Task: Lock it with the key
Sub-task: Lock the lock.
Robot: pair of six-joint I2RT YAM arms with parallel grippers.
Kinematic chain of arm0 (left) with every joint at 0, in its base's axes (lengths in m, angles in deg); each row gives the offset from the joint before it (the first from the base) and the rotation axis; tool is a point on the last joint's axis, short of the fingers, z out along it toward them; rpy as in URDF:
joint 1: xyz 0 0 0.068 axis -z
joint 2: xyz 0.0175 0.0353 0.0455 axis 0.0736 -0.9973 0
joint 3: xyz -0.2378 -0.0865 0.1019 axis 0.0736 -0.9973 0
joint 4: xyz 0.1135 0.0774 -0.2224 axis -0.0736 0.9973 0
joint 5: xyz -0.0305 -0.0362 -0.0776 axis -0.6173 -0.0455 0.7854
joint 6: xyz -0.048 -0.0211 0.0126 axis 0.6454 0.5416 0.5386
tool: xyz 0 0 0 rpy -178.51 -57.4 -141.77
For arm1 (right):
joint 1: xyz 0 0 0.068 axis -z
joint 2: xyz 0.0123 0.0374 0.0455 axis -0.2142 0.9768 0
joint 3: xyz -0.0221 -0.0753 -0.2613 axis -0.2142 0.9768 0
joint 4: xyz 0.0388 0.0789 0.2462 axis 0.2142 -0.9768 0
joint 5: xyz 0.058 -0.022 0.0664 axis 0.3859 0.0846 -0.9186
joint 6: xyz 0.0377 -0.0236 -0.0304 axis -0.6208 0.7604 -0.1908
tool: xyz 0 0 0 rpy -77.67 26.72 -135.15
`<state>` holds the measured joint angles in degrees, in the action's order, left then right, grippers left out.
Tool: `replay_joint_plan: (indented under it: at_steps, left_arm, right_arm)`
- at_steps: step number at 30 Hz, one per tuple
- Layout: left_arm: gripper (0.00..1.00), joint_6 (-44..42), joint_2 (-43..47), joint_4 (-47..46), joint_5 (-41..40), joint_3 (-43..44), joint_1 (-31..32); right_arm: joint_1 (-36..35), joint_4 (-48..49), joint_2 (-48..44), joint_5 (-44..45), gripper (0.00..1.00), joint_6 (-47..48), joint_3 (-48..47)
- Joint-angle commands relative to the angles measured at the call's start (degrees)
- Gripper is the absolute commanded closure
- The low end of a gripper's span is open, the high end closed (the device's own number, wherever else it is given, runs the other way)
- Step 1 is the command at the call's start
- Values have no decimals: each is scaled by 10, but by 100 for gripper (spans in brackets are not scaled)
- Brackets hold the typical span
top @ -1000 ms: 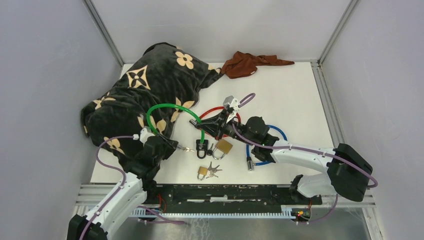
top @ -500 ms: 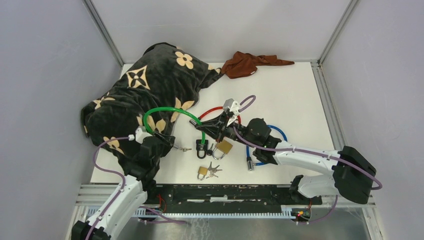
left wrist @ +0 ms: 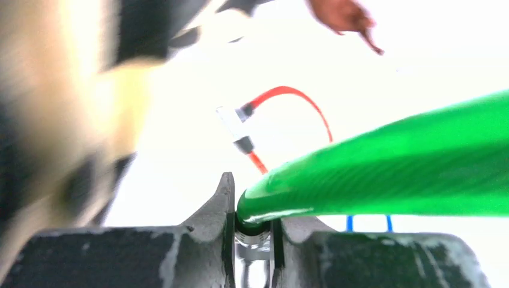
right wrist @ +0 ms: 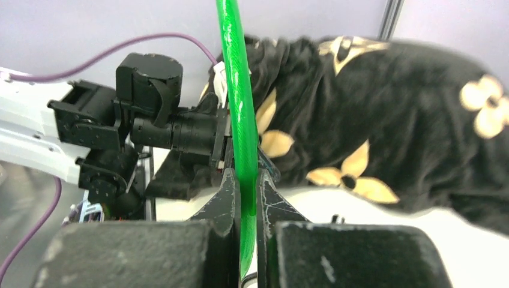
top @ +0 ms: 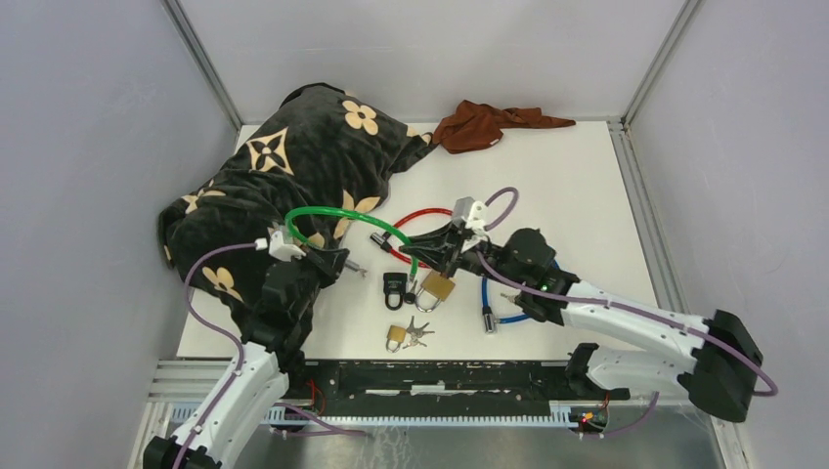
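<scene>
A green cable lock (top: pixel 337 211) arcs between my two grippers. The left gripper (top: pixel 339 262) is shut on its metal-tipped end (left wrist: pixel 257 231), which sits between the jaws in the left wrist view. My right gripper (top: pixel 430 256) is shut on the same green cable (right wrist: pixel 245 138) close to its other end, just above the black lock body (top: pixel 394 286) on the table. A bunch of keys (top: pixel 417 332) lies beside a small brass padlock (top: pixel 395 337) near the front edge, away from both grippers.
A larger brass padlock (top: pixel 437 286) lies right of the lock body. A red cable (top: pixel 422 214) and a blue cable (top: pixel 508 315) lie under and around the right arm. A black flowered blanket (top: pixel 293 166) fills the left, with a brown cloth (top: pixel 484 125) at the back.
The left gripper has closed on the green cable's end and lifted it away from the front edge. The right gripper has shifted right and nearer with the cable, flattening the arc.
</scene>
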<state>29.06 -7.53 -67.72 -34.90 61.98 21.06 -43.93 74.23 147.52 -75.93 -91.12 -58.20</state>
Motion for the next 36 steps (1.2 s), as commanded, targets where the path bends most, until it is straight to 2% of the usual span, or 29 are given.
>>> replay_joint_plan:
  at_steps: [1, 5, 9, 11, 14, 17, 20, 22, 24, 26, 28, 31, 33, 36]
  left_arm:
    - [98, -209, 14, -305, 289, 86, -1]
    - [98, -380, 15, -396, 571, 140, 1]
    - [98, -527, 2, -401, 750, 216, 7]
    - [98, -578, -5, -364, 795, 278, 11]
    - [98, -653, -8, -293, 820, 332, 13]
    - [98, -667, -15, -284, 843, 361, 13]
    - [98, -646, -32, -276, 868, 381, 15]
    - [98, -658, -37, -266, 869, 382, 21]
    - [98, -646, -36, -281, 831, 369, 43]
    - [98, -518, -33, -413, 752, 330, 71]
    - [98, -417, -31, -492, 711, 300, 86]
    - [98, -417, -11, -522, 670, 260, 107]
    - [98, -366, -3, -548, 571, 240, 110]
    - [98, -286, 12, -559, 433, 222, 110]
  right_arm:
    - [17, 21, -82, -20, 100, 42, -67]
    - [18, 34, -113, -38, 100, 53, -91]
    - [18, 58, -142, -38, 100, 62, -85]
    - [18, 66, -159, -50, 100, 65, -82]
    - [18, 64, -177, -73, 100, 66, -88]
    - [18, 70, -189, -102, 100, 67, -89]
    - [18, 103, -186, -107, 100, 40, -82]
    - [17, 161, -179, -102, 100, 6, -68]
    - [17, 228, -162, -89, 100, -35, -55]
    - [17, 265, -141, -64, 100, -57, -58]
    - [17, 292, -117, -54, 100, -74, -70]
    - [15, 356, -82, -72, 100, -115, -85]
    - [13, 387, -65, -80, 100, -133, -94]
    - [6, 381, -45, -91, 100, -138, -128]
